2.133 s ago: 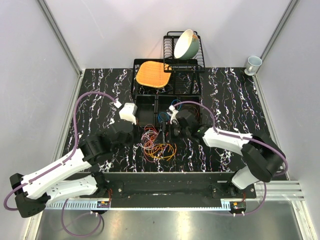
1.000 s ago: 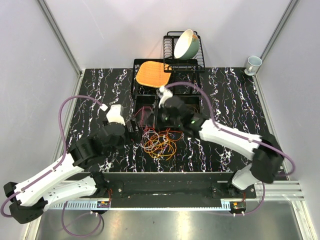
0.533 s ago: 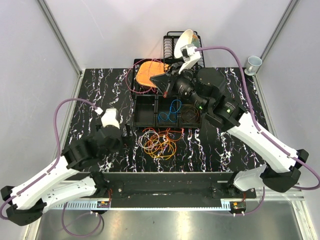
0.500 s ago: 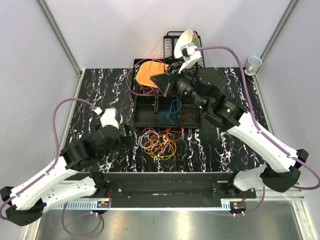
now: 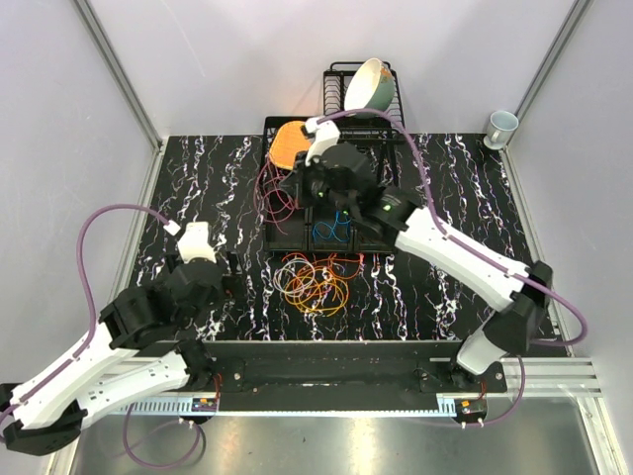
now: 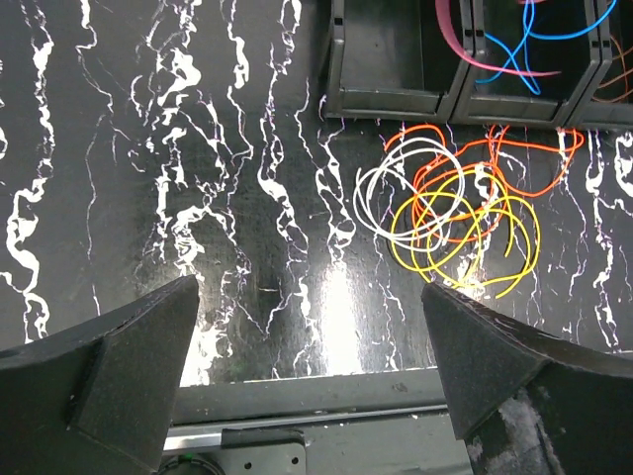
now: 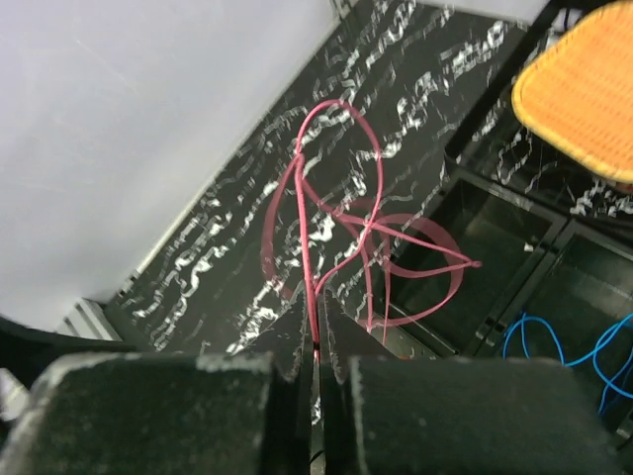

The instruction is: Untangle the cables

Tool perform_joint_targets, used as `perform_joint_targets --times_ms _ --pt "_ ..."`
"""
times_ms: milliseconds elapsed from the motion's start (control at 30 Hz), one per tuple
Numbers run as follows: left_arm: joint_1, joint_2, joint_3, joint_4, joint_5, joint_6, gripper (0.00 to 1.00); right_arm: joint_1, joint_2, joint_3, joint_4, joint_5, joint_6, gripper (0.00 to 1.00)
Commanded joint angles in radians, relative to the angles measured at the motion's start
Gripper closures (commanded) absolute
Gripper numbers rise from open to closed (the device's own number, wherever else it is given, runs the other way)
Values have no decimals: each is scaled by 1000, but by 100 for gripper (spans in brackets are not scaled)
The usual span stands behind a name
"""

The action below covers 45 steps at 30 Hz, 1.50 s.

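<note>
Loose cables (image 5: 315,285): orange, yellow and white loops heaped on the marbled table (image 5: 198,178), just in front of the black bin row (image 5: 287,236)
Red cable (image 7: 336,223): tangled loops dangling above the left bin's edge
Blue cable (image 5: 331,226): lying in the middle bin
Right gripper (image 7: 315,341): jaws pinched together on the Red cable
Left gripper (image 6: 309,292): jaws wide apart, nothing held, above bare table left of the heap
</note>
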Motion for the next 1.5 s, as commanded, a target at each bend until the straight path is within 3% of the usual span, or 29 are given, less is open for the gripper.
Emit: perform_joint_targets --times_ms 0,567,1467 --pt "2 -26 -6 26 -56 6 1 8 59 13 20 36 7 100" --pt "12 -76 -8 24 -67 -7 1 -21 289 79 6 117 6 100" --pt "60 -60 -9 26 -59 0 1 -81 369 144 -1 89 23 100"
